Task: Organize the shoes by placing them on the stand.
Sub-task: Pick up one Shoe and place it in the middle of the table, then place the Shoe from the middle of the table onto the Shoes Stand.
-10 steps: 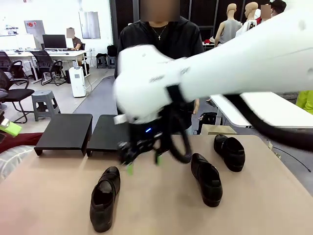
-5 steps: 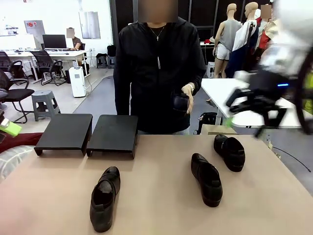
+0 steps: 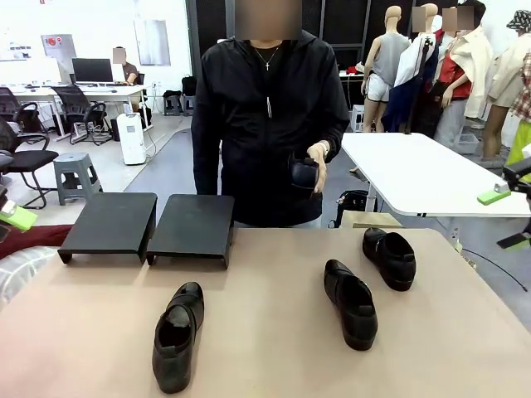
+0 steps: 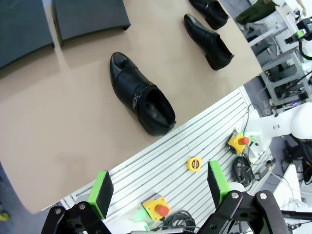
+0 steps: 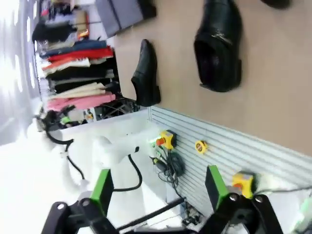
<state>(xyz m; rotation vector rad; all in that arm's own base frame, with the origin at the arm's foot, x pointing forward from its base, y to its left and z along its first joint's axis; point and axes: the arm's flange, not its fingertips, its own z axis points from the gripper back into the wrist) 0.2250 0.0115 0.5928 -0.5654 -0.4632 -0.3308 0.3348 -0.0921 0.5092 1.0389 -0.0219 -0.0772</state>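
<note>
Three black shoes lie on the tan table: one front left (image 3: 177, 336), one at centre right (image 3: 350, 303), one further back right (image 3: 390, 257). The person behind the table holds a fourth shoe (image 3: 304, 172) in one hand. The stand's two black units (image 3: 109, 222) (image 3: 192, 225) sit side by side at the back left with bare tops. My left gripper (image 4: 158, 187) hangs open over the table's near edge, the front-left shoe (image 4: 141, 95) ahead of it. My right gripper (image 3: 508, 220) is off the table's right side, open (image 5: 158, 189), holding nothing.
A white table (image 3: 415, 178) stands behind the right end of mine. Below the table's near edge runs a slatted rail with yellow emergency-stop boxes (image 4: 158, 207) and cables. A green pad (image 3: 18, 217) of my left gripper peeks in at the left edge.
My right arm has swung from above the middle of the table out to the far right edge. Shoes and stand have not moved.
</note>
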